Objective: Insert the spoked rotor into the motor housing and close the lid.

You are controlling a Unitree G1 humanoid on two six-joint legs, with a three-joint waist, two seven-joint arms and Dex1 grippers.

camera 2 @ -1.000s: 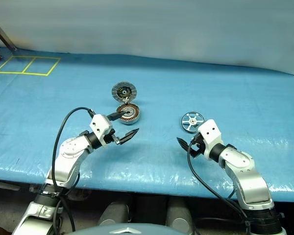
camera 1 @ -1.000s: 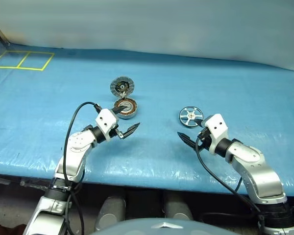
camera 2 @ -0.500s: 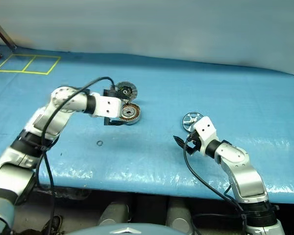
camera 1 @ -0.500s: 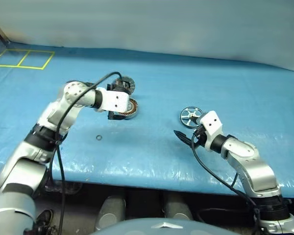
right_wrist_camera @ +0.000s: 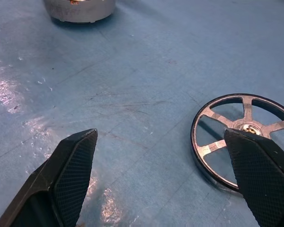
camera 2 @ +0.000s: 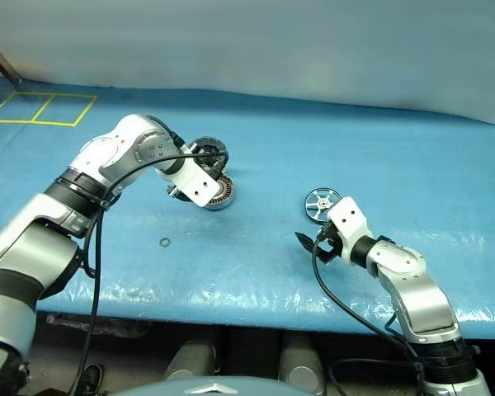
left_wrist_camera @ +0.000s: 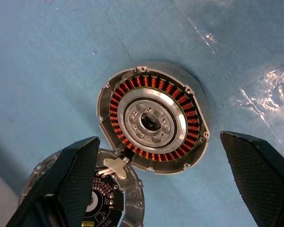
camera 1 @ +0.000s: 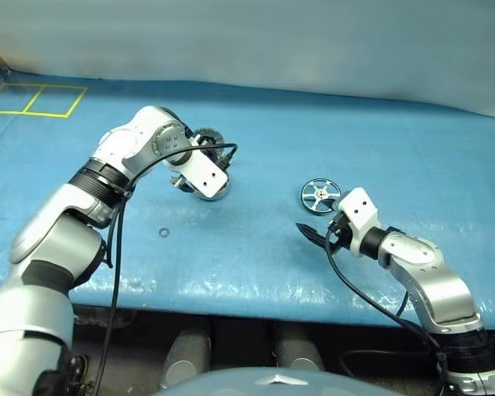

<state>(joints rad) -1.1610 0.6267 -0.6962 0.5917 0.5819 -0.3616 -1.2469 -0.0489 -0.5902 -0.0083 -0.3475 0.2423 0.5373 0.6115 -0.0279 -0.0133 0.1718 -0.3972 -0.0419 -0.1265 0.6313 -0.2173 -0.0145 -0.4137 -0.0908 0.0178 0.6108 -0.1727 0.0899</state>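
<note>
- Since the spoked rotor (camera 1: 322,195) lay loose on the blue counter (camera 1: 256,247), well apart from the motor housing (left_wrist_camera: 154,123), we judged nothing done.
- Our left hand (left_wrist_camera: 161,189) hung wide above the housing; its lid (left_wrist_camera: 111,208) lay swung open.
- Our right hand (right_wrist_camera: 165,184), wide and empty, sat just beside the rotor.
- Insertion and closing remained.

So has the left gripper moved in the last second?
Yes. The left gripper went from the near side of the motor housing to above it, open.

Motor housing (left_wrist_camera: 154,122) open, copper windings showing, lid (left_wrist_camera: 116,203) flipped back beside it, spoked rotor (right_wrist_camera: 244,137) flat, well apart
</note>
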